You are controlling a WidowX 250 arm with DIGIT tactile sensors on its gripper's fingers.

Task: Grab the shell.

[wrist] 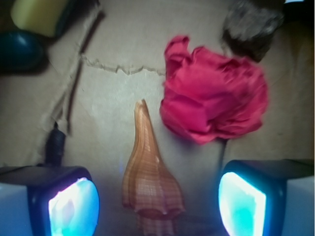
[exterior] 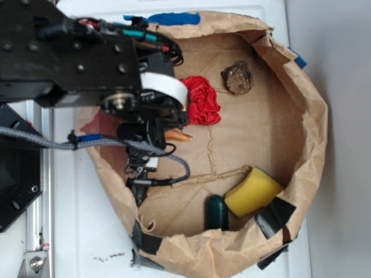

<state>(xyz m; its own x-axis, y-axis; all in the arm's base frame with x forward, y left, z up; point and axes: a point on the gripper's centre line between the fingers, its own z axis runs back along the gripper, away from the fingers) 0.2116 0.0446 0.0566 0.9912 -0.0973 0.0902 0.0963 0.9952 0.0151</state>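
The shell (wrist: 150, 179) is tan-orange, glossy and ribbed, and lies flat on the brown paper with its pointed tail aimed away from me. In the wrist view it sits between my two glowing pads (wrist: 74, 209), with a clear gap on each side. My gripper (wrist: 157, 206) is open and hovers over the shell's wide whorled end. In the exterior view only the shell's tip (exterior: 178, 136) pokes out from under the black arm, where my gripper (exterior: 152, 138) is largely hidden.
A crumpled red cloth (exterior: 203, 100) lies just beside the shell. A dark rough rock (exterior: 237, 77) sits beyond it. A yellow sponge (exterior: 253, 191) and a dark green object (exterior: 217, 211) lie near the raised paper rim (exterior: 313, 116).
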